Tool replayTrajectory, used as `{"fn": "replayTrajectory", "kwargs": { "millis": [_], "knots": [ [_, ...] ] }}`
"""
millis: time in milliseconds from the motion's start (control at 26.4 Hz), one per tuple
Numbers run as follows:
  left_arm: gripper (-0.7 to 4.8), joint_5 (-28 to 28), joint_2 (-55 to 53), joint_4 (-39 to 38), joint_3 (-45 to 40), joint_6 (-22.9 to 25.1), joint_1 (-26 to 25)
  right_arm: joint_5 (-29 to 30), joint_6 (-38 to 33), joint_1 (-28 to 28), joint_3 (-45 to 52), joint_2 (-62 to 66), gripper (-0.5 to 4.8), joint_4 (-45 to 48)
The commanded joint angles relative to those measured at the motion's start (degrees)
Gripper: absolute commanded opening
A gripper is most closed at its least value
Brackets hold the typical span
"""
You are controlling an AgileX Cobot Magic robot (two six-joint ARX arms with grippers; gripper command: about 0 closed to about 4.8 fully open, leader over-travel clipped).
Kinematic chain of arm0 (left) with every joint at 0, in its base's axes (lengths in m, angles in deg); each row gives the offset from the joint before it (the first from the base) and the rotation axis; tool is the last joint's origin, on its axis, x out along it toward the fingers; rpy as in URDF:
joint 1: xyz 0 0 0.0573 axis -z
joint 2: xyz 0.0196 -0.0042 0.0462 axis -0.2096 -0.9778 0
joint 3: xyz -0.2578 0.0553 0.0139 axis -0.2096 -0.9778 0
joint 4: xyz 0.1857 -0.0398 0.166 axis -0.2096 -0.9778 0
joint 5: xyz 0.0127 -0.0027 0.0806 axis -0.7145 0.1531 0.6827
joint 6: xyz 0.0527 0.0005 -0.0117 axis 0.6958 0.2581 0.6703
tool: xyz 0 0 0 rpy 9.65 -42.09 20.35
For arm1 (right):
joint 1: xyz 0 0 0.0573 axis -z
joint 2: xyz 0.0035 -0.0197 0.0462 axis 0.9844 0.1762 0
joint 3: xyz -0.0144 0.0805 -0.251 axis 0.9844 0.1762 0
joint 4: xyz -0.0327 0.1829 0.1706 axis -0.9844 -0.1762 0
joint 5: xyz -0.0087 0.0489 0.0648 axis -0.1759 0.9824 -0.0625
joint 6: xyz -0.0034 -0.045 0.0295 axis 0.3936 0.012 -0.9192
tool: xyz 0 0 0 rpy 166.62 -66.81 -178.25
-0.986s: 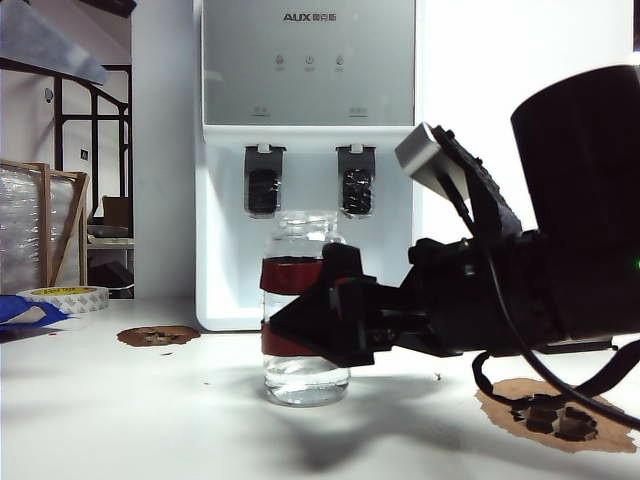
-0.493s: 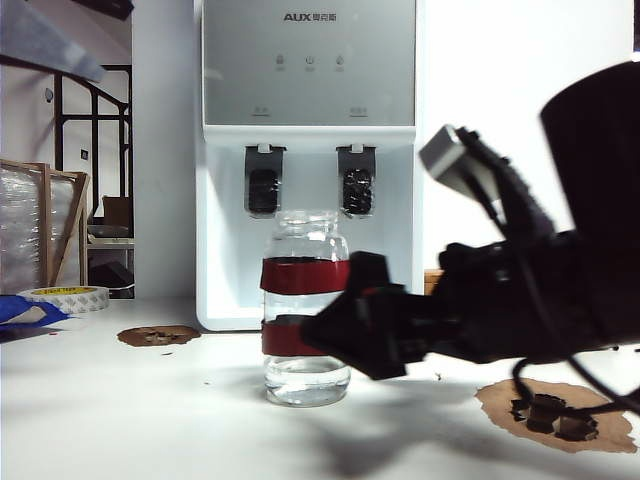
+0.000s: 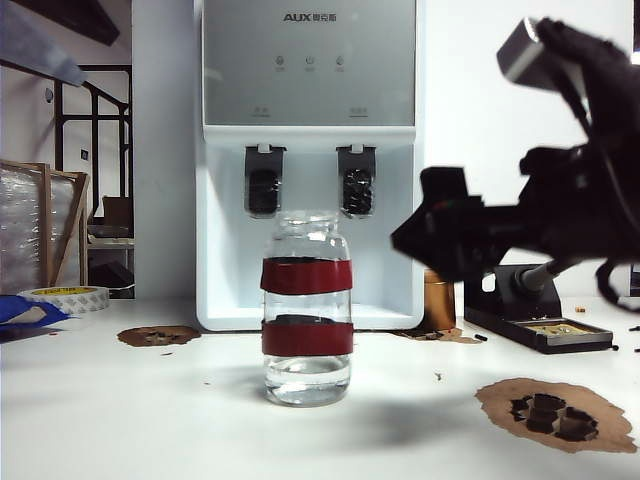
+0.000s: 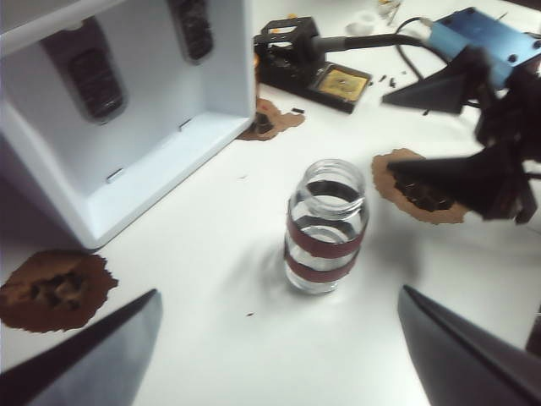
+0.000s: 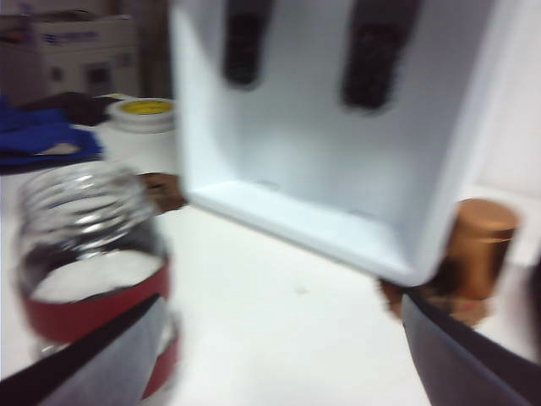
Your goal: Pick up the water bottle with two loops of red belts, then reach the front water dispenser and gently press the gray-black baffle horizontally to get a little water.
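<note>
Standing upright on the white table (image 3: 120, 420), the water bottle (image 3: 306, 305) holds a shallow layer of clear water under its two red bands, directly in front of the water dispenser (image 3: 308, 160) and below the gray-black baffle (image 3: 357, 182). To its right, raised off the table and apart from it, the right gripper (image 3: 425, 240) points toward the dispenser, jaws spread and empty. Seen from its wrist camera, the left gripper (image 4: 279, 347) hangs well off to the left of the bottle, also spread wide.

Water bottle (image 3: 306, 307) upright (two red bands), before water dispenser (image 3: 308, 120).
</note>
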Motion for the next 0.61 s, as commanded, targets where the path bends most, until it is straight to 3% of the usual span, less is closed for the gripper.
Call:
{"fn": "replayTrajectory", "kwargs": {
  "millis": [38,114,152,265,303,341,379,455,607],
  "knots": [
    [4.64,2.49,0.02,1.73,0.39,0.44,-0.13,-1.51,1.99,-0.13,-0.09,-8.04,4.17,-6.54],
    [4.63,4.44,0.04,1.9,0.92,0.46,-0.17,-3.06,2.95,-0.13,-0.11,-14.58,2.54,-11.21],
    [4.63,4.59,0.04,1.99,1.05,0.46,-0.17,-3.06,2.97,-0.13,-0.13,-17.25,2.13,-13.4],
    [4.63,5.81,0.07,2.62,1.05,0.46,-0.17,-3.08,5.4,-0.13,-0.31,-28.13,2.06,-23.02],
    [4.63,6.1,0.09,2.62,1.05,0.46,-0.17,-3.1,5.38,-0.13,-0.52,-30.08,1.79,-25.4],
    [4.63,6.49,0.11,2.75,1.05,0.46,-0.17,-3.34,5.38,-0.13,-1.75,-34.18,0.96,-32.35],
    [4.63,7.32,0.24,2.8,1.05,0.46,-0.17,-3.32,5.44,-0.13,-2.93,-36.52,0.63,-37.0],
    [4.62,8.9,1.29,3.02,1.05,0.46,-0.17,-3.54,5.81,-0.13,-6.75,-42.53,0.35,-47.54],
    [4.34,15.34,4.55,3.56,1.05,0.46,-0.22,-4.9,6.84,-0.09,-10.49,-46.14,-0.04,-52.96]
  ]
}}
